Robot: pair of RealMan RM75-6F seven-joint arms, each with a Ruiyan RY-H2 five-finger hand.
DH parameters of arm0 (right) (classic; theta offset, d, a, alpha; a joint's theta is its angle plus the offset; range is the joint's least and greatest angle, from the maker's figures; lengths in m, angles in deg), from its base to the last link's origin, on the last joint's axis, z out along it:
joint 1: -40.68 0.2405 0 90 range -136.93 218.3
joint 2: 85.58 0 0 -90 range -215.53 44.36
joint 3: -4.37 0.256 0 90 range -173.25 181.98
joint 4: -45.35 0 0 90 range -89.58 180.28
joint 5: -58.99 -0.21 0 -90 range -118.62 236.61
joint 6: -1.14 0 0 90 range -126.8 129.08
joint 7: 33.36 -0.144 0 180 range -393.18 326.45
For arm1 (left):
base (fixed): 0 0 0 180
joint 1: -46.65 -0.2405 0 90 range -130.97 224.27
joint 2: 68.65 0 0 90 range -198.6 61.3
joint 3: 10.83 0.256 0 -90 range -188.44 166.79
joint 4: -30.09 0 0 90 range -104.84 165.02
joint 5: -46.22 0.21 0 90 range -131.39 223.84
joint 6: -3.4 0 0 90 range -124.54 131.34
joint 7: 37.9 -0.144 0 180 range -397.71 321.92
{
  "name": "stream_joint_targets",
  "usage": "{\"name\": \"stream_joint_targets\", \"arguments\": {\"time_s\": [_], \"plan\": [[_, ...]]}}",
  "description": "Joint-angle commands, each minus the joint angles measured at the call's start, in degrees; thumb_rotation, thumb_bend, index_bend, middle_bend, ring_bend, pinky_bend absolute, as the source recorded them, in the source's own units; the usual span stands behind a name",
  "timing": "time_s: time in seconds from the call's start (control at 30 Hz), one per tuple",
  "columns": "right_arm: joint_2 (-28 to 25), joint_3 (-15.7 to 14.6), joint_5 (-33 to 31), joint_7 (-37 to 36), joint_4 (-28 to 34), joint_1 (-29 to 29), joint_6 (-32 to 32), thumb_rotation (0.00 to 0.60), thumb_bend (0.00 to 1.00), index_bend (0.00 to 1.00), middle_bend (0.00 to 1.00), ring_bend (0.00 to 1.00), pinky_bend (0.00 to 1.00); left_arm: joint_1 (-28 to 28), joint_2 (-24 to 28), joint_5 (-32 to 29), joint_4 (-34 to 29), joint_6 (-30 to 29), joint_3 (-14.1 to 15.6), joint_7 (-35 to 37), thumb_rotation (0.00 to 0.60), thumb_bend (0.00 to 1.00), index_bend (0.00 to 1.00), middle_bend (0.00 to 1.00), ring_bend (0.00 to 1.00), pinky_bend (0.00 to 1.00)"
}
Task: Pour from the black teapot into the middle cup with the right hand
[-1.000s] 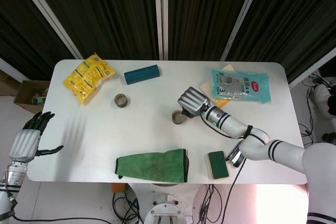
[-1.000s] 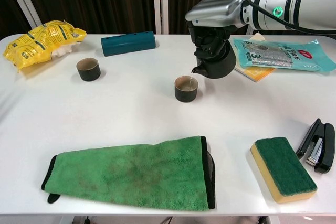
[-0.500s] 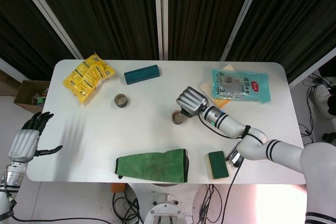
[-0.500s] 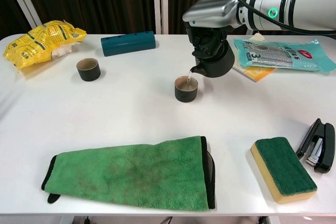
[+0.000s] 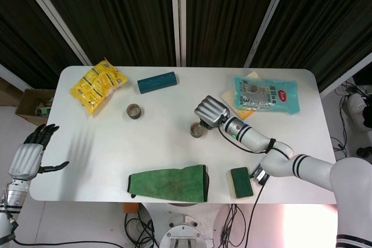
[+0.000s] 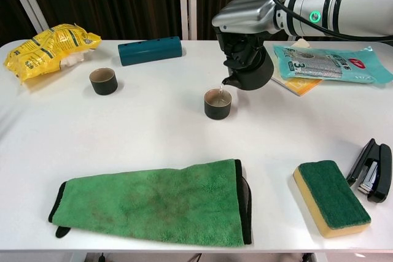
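Note:
My right hand (image 6: pixel 245 19) (image 5: pixel 210 110) grips the black teapot (image 6: pixel 250 70) from above and holds it tilted over the middle cup (image 6: pixel 217 104) (image 5: pixel 197 130). A thin stream of liquid runs from the spout into that dark cup, which shows pale liquid inside. In the head view the hand hides most of the teapot. A second dark cup (image 6: pixel 103 81) (image 5: pixel 134 111) stands to the left. My left hand (image 5: pixel 28 154) hangs off the table's left edge, fingers spread and holding nothing.
A green cloth (image 6: pixel 153 202) lies at the front, with a green-and-yellow sponge (image 6: pixel 331 196) and a black stapler (image 6: pixel 371 170) at the front right. At the back lie a teal cylinder (image 6: pixel 150 50), a yellow snack bag (image 6: pixel 46 46) and a teal packet (image 6: pixel 328 62).
The right hand has shifted slightly left with the teapot, still pouring into the middle cup. The left hand has not moved.

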State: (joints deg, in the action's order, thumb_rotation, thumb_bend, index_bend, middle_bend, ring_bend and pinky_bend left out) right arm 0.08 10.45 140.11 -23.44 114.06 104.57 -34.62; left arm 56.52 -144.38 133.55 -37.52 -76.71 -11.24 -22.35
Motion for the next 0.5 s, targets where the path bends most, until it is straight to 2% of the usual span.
{"name": "stream_joint_targets", "arguments": {"time_s": [0.03,0.5], "plan": [[0.1,0.0,-0.1,0.2,-0.1,0.0,0.0,0.6,0.46,1.0,1.0,0.87,0.68,0.0,0.0,0.0,0.0,0.0,0.0,0.0,0.439,0.07,0.12,0.09,0.03,0.18],[0.4,0.1,-1.2,1.9,-0.1,0.1,0.1,0.6,0.46,1.0,1.0,0.87,0.68,-0.1,0.1,0.0,0.0,0.0,0.0,0.0,0.442,0.06,0.12,0.09,0.03,0.18]]}}
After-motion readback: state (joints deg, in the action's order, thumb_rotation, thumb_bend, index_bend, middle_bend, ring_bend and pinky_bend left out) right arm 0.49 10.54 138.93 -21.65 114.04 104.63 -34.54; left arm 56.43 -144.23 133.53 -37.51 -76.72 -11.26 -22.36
